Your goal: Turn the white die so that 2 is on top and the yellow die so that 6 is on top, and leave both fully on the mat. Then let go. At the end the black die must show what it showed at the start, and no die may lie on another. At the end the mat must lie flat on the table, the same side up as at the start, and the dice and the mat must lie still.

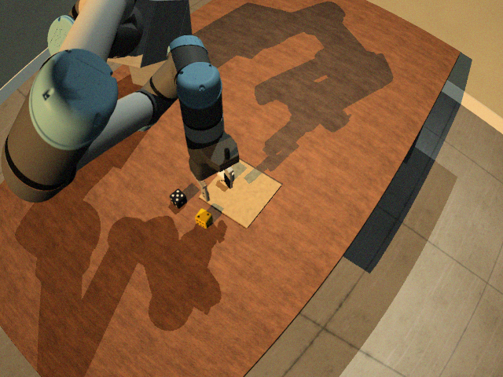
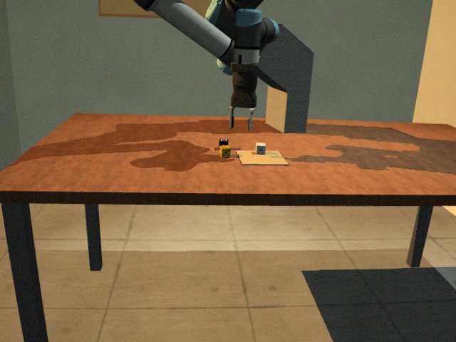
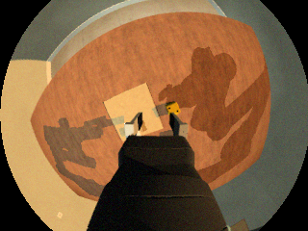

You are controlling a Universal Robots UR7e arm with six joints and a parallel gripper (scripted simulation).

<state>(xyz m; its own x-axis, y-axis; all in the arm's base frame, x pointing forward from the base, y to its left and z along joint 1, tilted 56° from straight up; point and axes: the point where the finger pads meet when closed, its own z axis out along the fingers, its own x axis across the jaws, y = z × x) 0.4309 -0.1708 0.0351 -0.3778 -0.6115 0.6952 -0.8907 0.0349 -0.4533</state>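
On the left, the black die (image 1: 178,198) sits on the bare wooden table (image 1: 324,203), off the mat, white pips up; the count looks like five, though it is small. Just beside it, nearer the table's front, the yellow die (image 1: 203,217) also rests off the mat, close to its corner, dark pips on its faces, top number too small to read. Next, the tan mat (image 1: 247,200) lies flat. The white die (image 2: 261,147) stands on its far part, one dark pip facing the exterior camera. Above, the gripper (image 2: 240,123) hangs well clear of the table, fingers spread wide, nothing between them.
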